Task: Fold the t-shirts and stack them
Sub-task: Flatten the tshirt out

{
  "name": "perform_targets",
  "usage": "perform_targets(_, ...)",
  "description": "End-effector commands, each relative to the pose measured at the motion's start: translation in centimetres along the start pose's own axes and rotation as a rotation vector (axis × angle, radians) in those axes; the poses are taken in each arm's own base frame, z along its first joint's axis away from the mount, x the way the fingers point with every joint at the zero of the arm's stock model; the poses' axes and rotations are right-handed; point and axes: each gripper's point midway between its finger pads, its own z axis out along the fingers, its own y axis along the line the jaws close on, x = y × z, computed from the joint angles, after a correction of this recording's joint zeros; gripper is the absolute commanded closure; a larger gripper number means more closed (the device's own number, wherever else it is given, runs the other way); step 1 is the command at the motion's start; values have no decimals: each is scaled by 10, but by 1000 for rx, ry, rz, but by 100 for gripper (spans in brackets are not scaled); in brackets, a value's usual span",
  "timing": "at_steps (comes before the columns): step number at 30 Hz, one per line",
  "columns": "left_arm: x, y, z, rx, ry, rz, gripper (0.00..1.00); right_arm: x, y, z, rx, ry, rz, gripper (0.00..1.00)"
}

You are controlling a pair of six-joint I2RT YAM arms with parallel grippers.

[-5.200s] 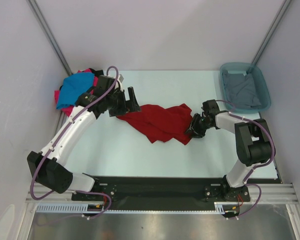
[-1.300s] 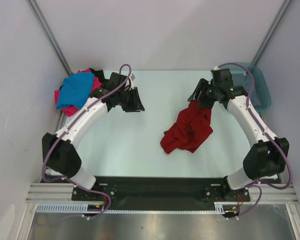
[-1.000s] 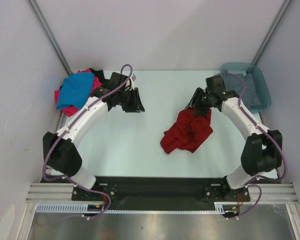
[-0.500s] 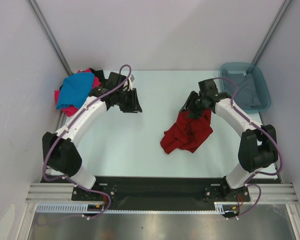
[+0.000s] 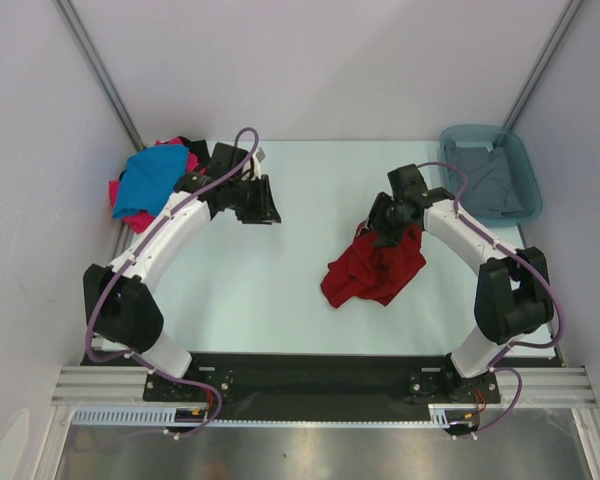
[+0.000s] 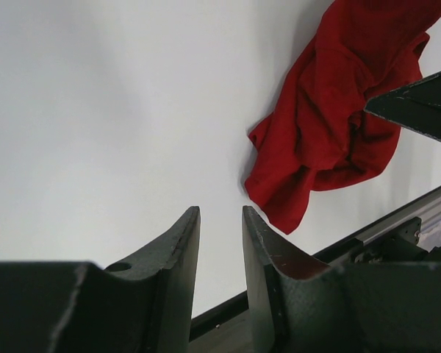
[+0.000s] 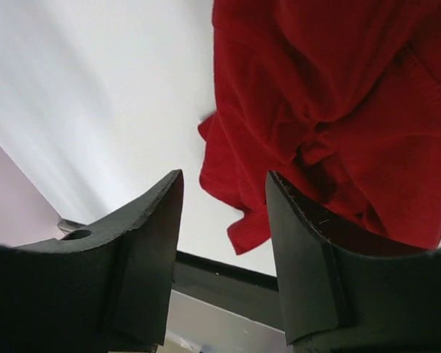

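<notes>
A dark red t-shirt (image 5: 375, 270) lies crumpled on the table right of centre; it also shows in the left wrist view (image 6: 338, 110) and the right wrist view (image 7: 331, 95). My right gripper (image 5: 378, 228) (image 7: 224, 176) hovers over its far edge, open, with nothing between the fingers. My left gripper (image 5: 264, 206) (image 6: 220, 213) is open by a narrow gap and empty, above bare table well left of the red shirt. At the back left, bright blue (image 5: 150, 180), hot pink (image 5: 117, 190) and black (image 5: 192, 150) t-shirts are piled together. A grey t-shirt (image 5: 485, 185) lies in the tub.
The teal plastic tub (image 5: 525, 165) stands at the back right corner. Grey walls close in the table on the left, back and right. A black rail (image 5: 310, 375) with the arm bases runs along the near edge.
The right gripper has come left and nearer, down over the red shirt's far edge. The left arm has barely shifted. Five seconds ago the red shirt lay stretched between both grippers.
</notes>
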Motion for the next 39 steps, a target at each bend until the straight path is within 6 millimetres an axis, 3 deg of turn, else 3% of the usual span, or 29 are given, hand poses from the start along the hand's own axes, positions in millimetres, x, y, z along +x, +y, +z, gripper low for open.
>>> perform_targets(1, -9, -4, -17, 29, -42, 23, 65, 11, -12, 1, 64, 19, -23, 46)
perform_targets(16, -9, -3, -10, 62, -25, -15, 64, 44, -38, -14, 131, 101, -87, 46)
perform_targets(23, -8, -4, -8, 74, -13, -20, 65, 24, -24, -4, 98, 43, -93, 46)
perform_targets(32, -8, -2, -11, 65, -19, -17, 65, -3, -3, 24, 66, 29, -101, 46)
perform_targets(39, -9, 1, -13, 56, -22, -17, 64, -18, -8, 40, 71, 17, -92, 47)
